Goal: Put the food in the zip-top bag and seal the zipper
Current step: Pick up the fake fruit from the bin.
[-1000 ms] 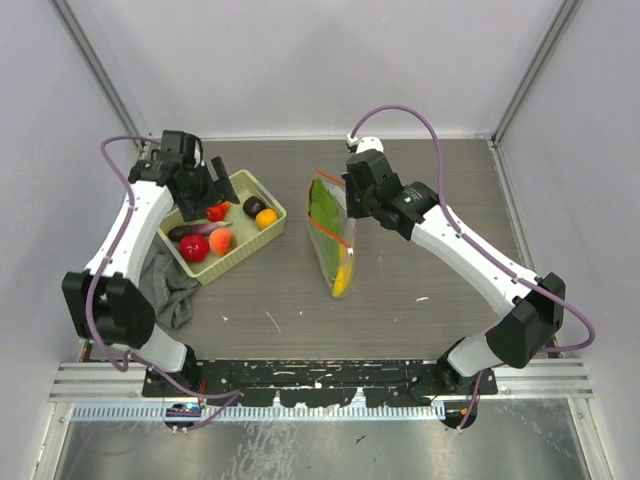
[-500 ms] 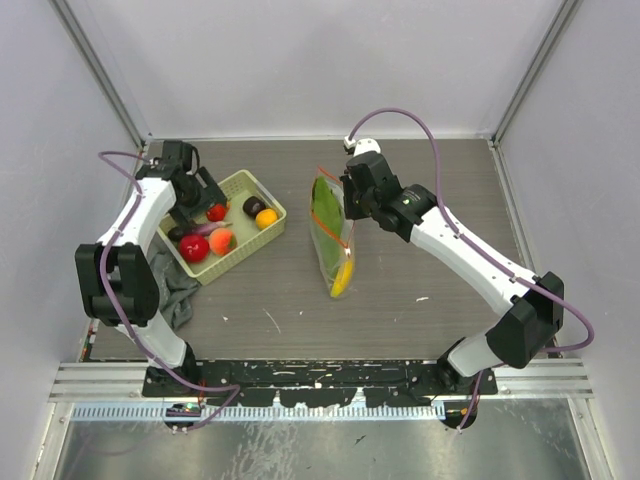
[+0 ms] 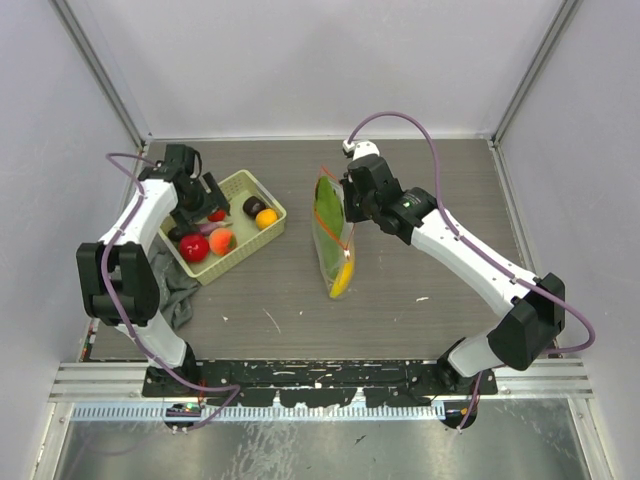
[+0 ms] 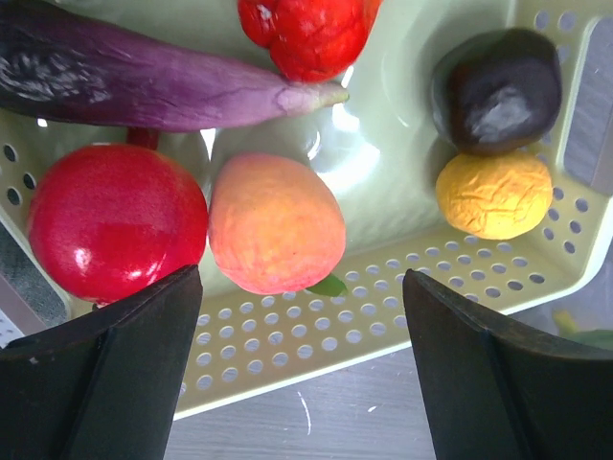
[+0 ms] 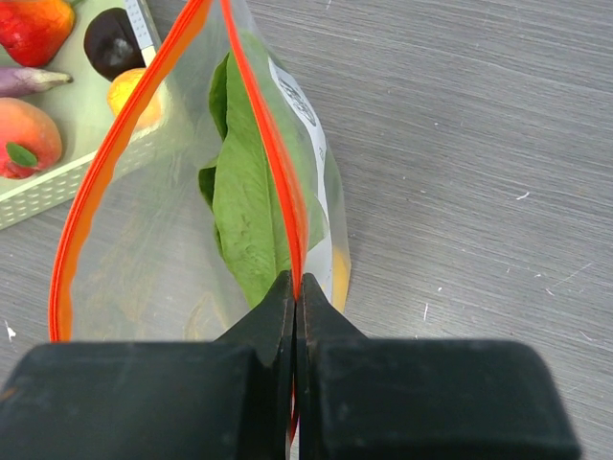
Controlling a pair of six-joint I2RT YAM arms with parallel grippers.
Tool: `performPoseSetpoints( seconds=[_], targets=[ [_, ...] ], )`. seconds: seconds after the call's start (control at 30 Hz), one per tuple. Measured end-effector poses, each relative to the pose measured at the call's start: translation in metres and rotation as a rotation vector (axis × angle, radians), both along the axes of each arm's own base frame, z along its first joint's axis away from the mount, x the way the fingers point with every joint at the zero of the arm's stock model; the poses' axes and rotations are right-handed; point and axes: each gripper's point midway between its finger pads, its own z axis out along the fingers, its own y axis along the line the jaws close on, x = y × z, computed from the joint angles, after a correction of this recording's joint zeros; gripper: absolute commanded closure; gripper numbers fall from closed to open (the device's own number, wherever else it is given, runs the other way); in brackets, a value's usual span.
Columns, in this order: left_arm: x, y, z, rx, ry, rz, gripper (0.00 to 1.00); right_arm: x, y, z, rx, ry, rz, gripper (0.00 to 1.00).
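Note:
My right gripper is shut on the red-orange zipper of the clear zip-top bag and holds its mouth up and open. A green leaf and a yellow banana lie inside the bag. My left gripper is open above the yellow-green basket, over the food in it. In the basket lie an orange peach, a red apple, a purple eggplant, a red pepper, a dark brown piece and a small orange piece.
A grey cloth lies at the left front beside the basket. Grey walls close the table on three sides.
My left gripper has come down and nearer over the basket. The right gripper and the bag have barely shifted.

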Motion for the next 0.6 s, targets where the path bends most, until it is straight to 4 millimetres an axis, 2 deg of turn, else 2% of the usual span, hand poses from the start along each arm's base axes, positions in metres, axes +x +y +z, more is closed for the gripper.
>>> performPoseSetpoints(
  seconds=[0.1,0.37,0.53,0.6],
  targets=[
    [-0.007,-0.005,-0.008,-0.004,0.034,-0.033,0.08,-0.001,0.003,0.001,0.012,0.003,0.014,0.99],
    [-0.016,-0.012,-0.046,0.000,0.158,-0.076,0.07,-0.002,0.006,0.001,0.022,0.007,0.027,0.99],
    [-0.018,-0.016,-0.060,-0.004,0.198,-0.086,0.12,-0.002,0.007,0.001,0.024,0.008,0.030,0.99],
    [-0.018,-0.016,-0.062,-0.005,0.203,-0.086,0.18,-0.002,0.007,0.001,0.026,0.008,0.031,0.99]
  ],
)
